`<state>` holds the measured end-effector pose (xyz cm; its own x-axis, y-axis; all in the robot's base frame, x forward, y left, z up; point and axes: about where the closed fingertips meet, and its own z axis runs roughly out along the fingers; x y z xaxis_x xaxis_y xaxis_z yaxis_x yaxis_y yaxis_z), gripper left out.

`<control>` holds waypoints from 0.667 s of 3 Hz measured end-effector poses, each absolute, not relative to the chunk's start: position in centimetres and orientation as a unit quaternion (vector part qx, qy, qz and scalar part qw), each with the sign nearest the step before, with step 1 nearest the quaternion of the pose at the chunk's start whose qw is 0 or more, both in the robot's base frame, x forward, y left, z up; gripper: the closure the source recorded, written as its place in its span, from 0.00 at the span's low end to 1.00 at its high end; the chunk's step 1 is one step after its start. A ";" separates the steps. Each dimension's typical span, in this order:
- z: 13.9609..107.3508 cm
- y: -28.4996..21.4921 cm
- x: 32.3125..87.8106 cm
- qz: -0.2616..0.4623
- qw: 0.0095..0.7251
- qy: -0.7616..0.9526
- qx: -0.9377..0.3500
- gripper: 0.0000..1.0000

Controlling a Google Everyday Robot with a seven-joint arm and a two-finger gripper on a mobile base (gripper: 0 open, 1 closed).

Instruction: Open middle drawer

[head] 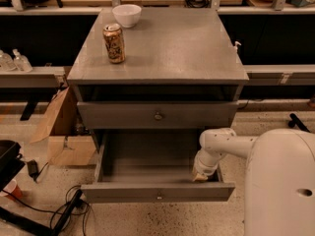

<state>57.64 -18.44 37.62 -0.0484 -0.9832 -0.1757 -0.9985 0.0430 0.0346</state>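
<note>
One middle drawer [118,192], lower centre of frame, pulled out. Judged rigid, light, free-sliding; best hold is the small round knob [158,196] on its front. My gripper [200,176] sits inside its right front corner; open or closed, I cannot tell.

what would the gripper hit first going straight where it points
Likely the floor of the open middle drawer: the gripper points down into its front right corner; depth is unclear.
</note>
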 end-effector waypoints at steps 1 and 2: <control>37.3 -17.5 53.4 0.137 0.039 0.728 -0.671 1.00; 37.3 -17.5 53.7 0.137 0.039 0.728 -0.671 1.00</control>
<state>53.69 -17.45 37.28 -0.0965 -0.9659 -0.2401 -0.9872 0.0620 0.1471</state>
